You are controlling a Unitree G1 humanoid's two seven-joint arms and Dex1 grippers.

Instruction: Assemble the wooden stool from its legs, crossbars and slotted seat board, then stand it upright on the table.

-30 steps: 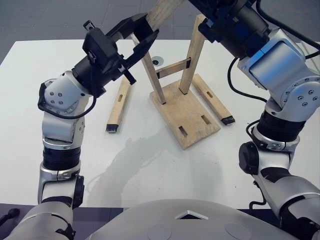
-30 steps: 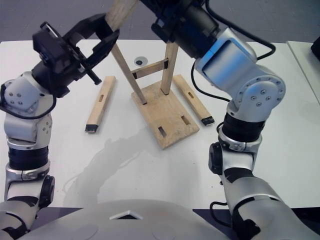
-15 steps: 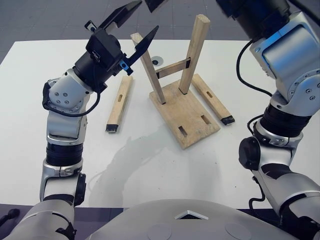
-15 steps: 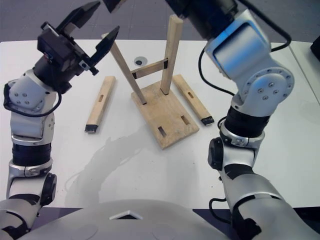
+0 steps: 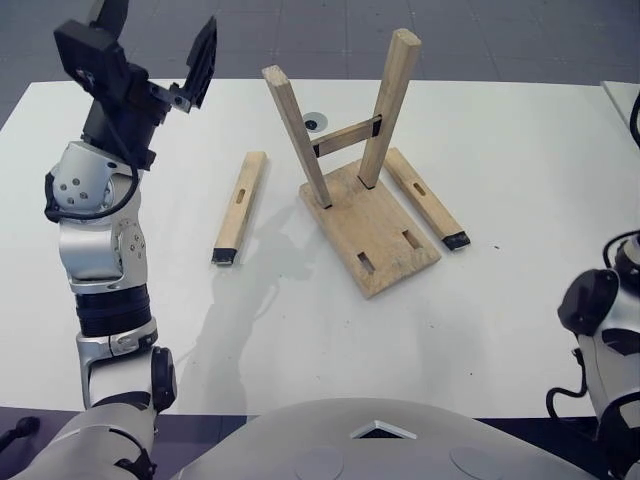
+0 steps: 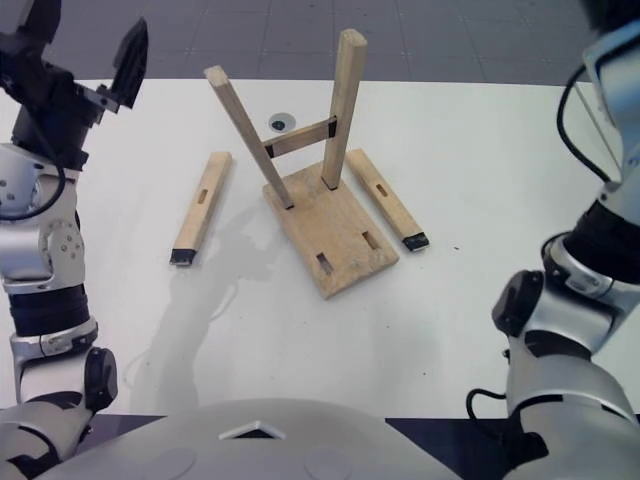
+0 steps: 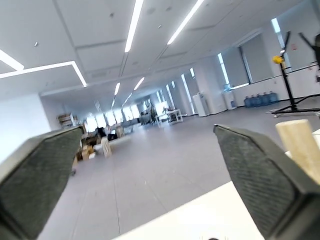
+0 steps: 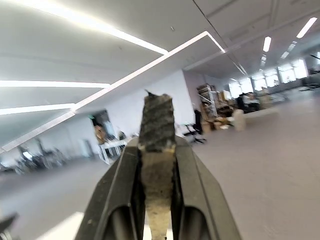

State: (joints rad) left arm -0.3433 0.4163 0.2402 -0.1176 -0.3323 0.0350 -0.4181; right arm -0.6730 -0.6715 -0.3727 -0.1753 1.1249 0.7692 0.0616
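Stool half built in pale wood: the seat board [image 5: 385, 235] lies flat mid-table [image 5: 520, 160], with two legs [image 5: 297, 135] standing in its far end, leaning and joined by a crossbar [image 5: 345, 137]. One loose leg [image 5: 239, 205] lies left of the board, another [image 5: 425, 198] just right. Left gripper [image 5: 160, 20] is raised at the far left, fingers wide apart. Right gripper [image 8: 157, 115] has its fingers closed on a piece of wood
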